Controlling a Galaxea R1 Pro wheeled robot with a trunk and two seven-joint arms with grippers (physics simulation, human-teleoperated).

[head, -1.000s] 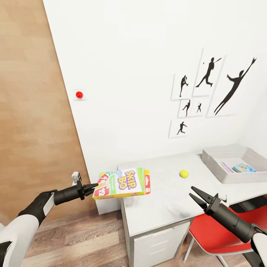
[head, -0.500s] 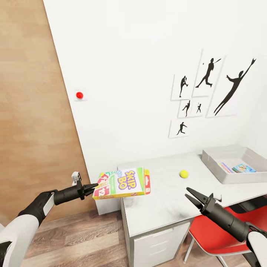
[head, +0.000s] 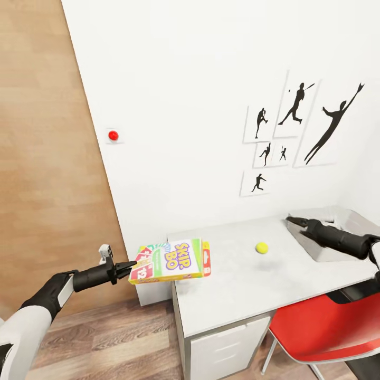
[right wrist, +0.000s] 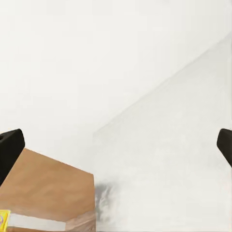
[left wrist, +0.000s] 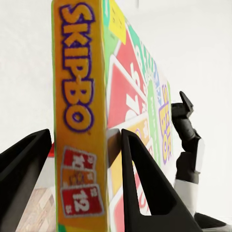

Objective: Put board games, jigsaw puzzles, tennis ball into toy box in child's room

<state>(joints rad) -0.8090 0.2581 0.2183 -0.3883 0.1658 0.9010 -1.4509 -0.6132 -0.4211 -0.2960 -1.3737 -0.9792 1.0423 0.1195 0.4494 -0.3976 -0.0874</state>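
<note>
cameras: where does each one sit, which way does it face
Head view: high on the robot, facing down at the white-topped table; both arms show, the left end effector gripping the yellow-red-green Skip-Bo board game box.
Left wrist view: behind its black fingers, facing the same box.
Right wrist view: facing white wall and table, fingertips at both edges.

A glossy printed cardboard board game (head: pixel 170 260), fuzzy-looking tennis ball (head: pixel 262 247), matt white tabletop (head: pixel 237 285), wood-plank floor (head: pixel 105 343), glossy red chair (head: pixel 327 327).

Red chair (head: pixel 327 327), red wall button (head: pixel 113 135)
</note>
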